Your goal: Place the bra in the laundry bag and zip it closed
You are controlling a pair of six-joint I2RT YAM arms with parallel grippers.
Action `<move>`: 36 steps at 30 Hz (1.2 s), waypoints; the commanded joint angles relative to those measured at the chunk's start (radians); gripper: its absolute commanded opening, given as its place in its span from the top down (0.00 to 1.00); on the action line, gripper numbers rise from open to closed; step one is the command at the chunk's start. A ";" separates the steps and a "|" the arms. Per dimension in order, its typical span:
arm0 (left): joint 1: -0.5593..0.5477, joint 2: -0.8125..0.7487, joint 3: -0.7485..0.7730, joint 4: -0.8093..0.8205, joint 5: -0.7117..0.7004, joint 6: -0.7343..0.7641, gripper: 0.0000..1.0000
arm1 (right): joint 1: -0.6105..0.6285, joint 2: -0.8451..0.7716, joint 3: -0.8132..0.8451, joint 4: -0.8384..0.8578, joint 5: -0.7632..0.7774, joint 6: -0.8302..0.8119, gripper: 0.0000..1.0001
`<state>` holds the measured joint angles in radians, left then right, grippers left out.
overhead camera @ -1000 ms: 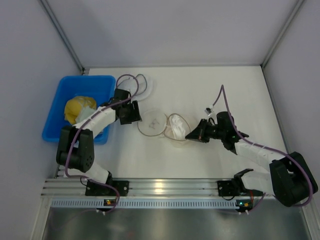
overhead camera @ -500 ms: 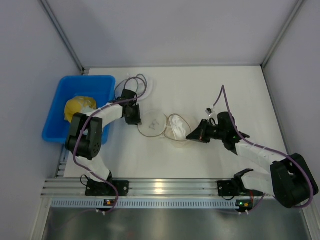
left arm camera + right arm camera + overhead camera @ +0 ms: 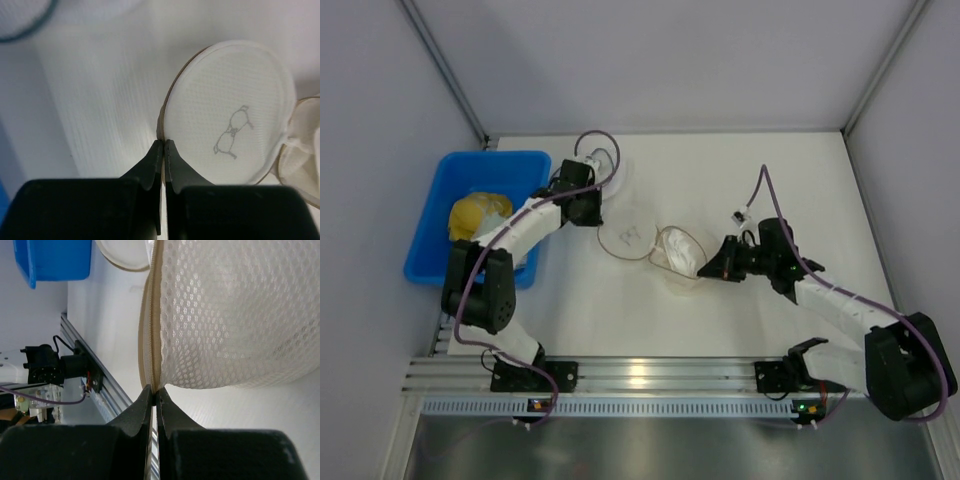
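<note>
The laundry bag lies open as two round halves in the middle of the table. Its flat mesh lid (image 3: 630,238) (image 3: 230,110) bears a small bra drawing. My left gripper (image 3: 593,219) (image 3: 163,143) is shut on the lid's tan rim at its left edge. The other half (image 3: 682,256) bulges with white fabric, apparently the bra (image 3: 301,150). My right gripper (image 3: 705,270) (image 3: 154,389) is shut on that half's tan zip rim (image 3: 149,330), below the bulging mesh (image 3: 235,315). No zip pull shows.
A blue bin (image 3: 485,205) (image 3: 52,257) at the left holds a yellow cloth bundle (image 3: 475,218). A second round mesh pouch with a dark rim (image 3: 610,172) (image 3: 22,22) lies behind the left gripper. The metal rail (image 3: 640,375) runs along the near edge.
My left gripper went from open to shut on the lid's rim and rose toward the far side, shifting the lid slightly. The right gripper stayed shut on the rim, barely moving.
</note>
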<state>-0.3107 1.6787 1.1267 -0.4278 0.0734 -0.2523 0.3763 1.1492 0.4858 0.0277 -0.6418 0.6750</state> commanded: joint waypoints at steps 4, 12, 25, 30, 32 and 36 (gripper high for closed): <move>-0.047 -0.213 0.174 -0.015 -0.098 0.215 1.00 | -0.020 -0.040 0.079 -0.025 -0.019 -0.086 1.00; -0.357 -0.372 0.134 -0.014 -0.276 0.450 1.00 | -0.022 -0.032 0.126 -0.058 -0.033 -0.100 1.00; -0.631 -0.288 0.123 0.035 -0.524 0.731 1.00 | -0.022 0.070 0.099 0.060 -0.133 -0.051 0.94; -0.745 -0.192 0.150 0.075 -0.546 0.754 1.00 | -0.028 0.067 0.072 0.056 -0.206 -0.006 0.58; -0.792 -0.145 0.147 0.112 -0.572 0.785 1.00 | -0.091 0.066 0.108 -0.020 -0.280 -0.075 0.55; -0.843 -0.070 0.165 0.139 -0.560 0.785 1.00 | -0.313 0.050 0.190 -0.328 -0.363 -0.288 0.53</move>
<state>-1.1267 1.5894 1.2419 -0.3664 -0.4656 0.5041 0.2123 1.2224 0.5873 -0.1040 -0.9073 0.5663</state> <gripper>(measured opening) 0.022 0.467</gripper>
